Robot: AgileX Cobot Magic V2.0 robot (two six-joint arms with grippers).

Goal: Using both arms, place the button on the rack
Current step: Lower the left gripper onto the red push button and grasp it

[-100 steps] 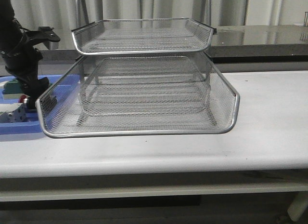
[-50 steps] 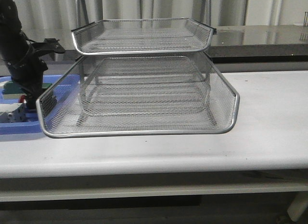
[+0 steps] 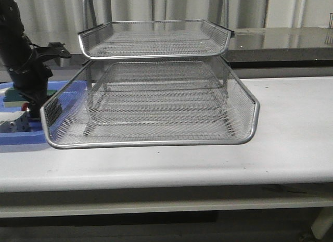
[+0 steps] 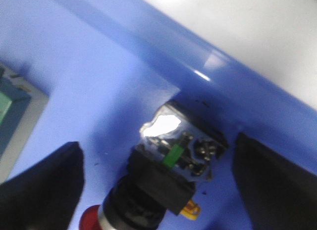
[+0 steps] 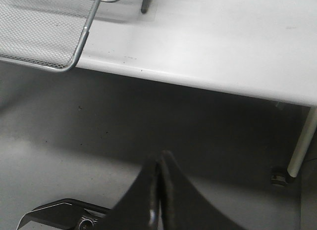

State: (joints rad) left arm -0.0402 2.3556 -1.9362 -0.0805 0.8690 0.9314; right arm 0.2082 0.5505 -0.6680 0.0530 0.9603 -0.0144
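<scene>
Lying on its side in the flat blue plastic tray (image 4: 99, 91), close against the tray's raised wall, is the small push-button switch (image 4: 163, 185) with its red mushroom head, black body and clear contact block. The left arm's black forked gripper (image 4: 158, 185) hangs over it with its jaws spread wide, one finger on each side and neither touching. A green block (image 4: 7, 109) sits further off in the same tray. From the front, the left arm (image 3: 23, 60) stands low beside the two-tier silver wire-mesh rack (image 3: 151, 104). The right arm's gripper (image 5: 157, 195) is pressed closed and empty, off the white table's (image 5: 223, 37) edge. Likely risks: one finger fouling the tray wall on closing, or the round body rolling and slipping out of a shallow pinch.
</scene>
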